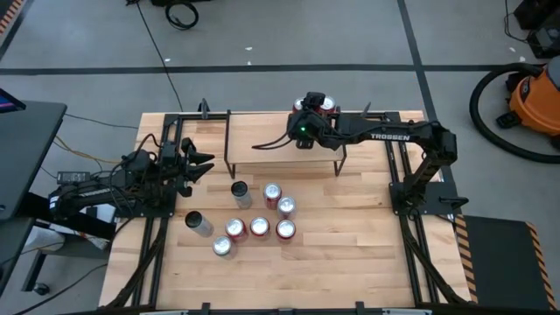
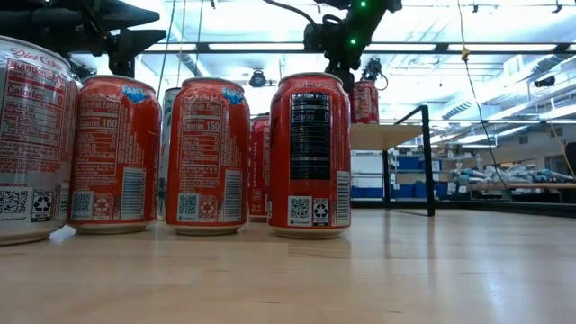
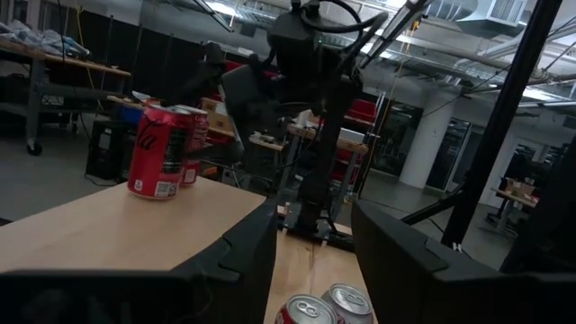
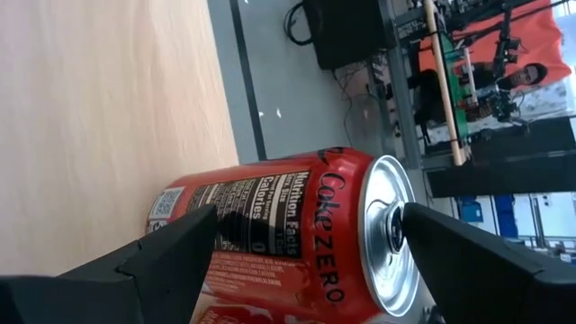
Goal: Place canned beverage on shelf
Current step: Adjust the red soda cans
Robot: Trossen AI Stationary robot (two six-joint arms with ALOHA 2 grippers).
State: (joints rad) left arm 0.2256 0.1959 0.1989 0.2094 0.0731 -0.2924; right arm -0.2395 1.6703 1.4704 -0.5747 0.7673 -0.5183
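Cans on the shelf number two at least, per the left wrist view: the red Coke Zero can and a second can touching it. Both stand at the shelf's far right end. Remaining stock on the tabletop: eight cans, all standing upright. The right end effector straddles the Coke Zero can, fingers spread clear of it. The left end effector waits open beside the shelf. Only the right wrist view shows the finger clearance.
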